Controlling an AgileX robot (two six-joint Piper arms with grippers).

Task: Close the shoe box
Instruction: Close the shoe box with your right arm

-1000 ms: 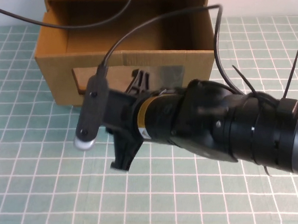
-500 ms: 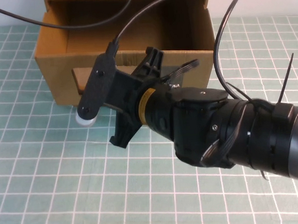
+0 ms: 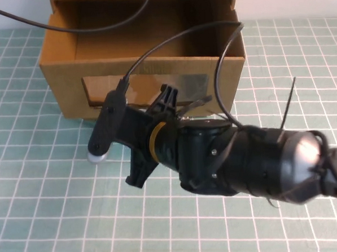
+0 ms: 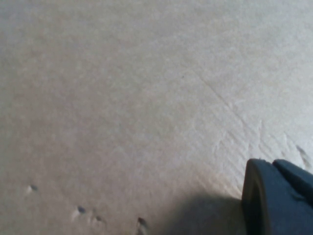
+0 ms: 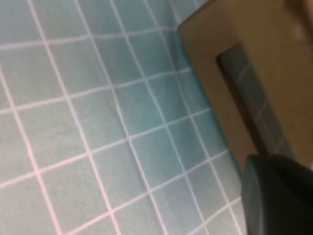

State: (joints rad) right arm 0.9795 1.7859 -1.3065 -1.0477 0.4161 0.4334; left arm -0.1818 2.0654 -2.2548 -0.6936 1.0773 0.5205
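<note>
**Right gripper** (image 3: 168, 98): hangs just in front of the shoe box's front panel, over the lower edge of the window. Its wrist housing hides the jaws almost wholly; whether they stand apart or together cannot be told. The right wrist view shows one dark finger (image 5: 279, 193) beside the panel, holding nothing that can be seen.

**Left gripper** (image 4: 279, 196): seen only in its own wrist view, as a dark finger edge close against plain cardboard; jaw state cannot be told. It does not appear in the high view, so its place relative to the box is uncertain.

**Shoe box** (image 3: 64, 69): brown corrugated cardboard, drawer type, at the far middle of the desk. Inner tray drawn forward out of the outer sleeve, its top open and interior bare as far as visible. Clear rectangular window (image 3: 180, 83) in the front panel. The pull tab is not visible; the arm covers that area.

- Handling, judged: light and probably empty, so it may skate on the mat rather than close unless the sleeve is braced.
- Walls stiff along the edges, weaker across the window film, which would dent or tear under a fingertip.
- Best contact: flat push on solid cardboard beside or below the window, square to the front.

**Desk** (image 3: 60, 210): green cutting mat with a white grid.
</note>
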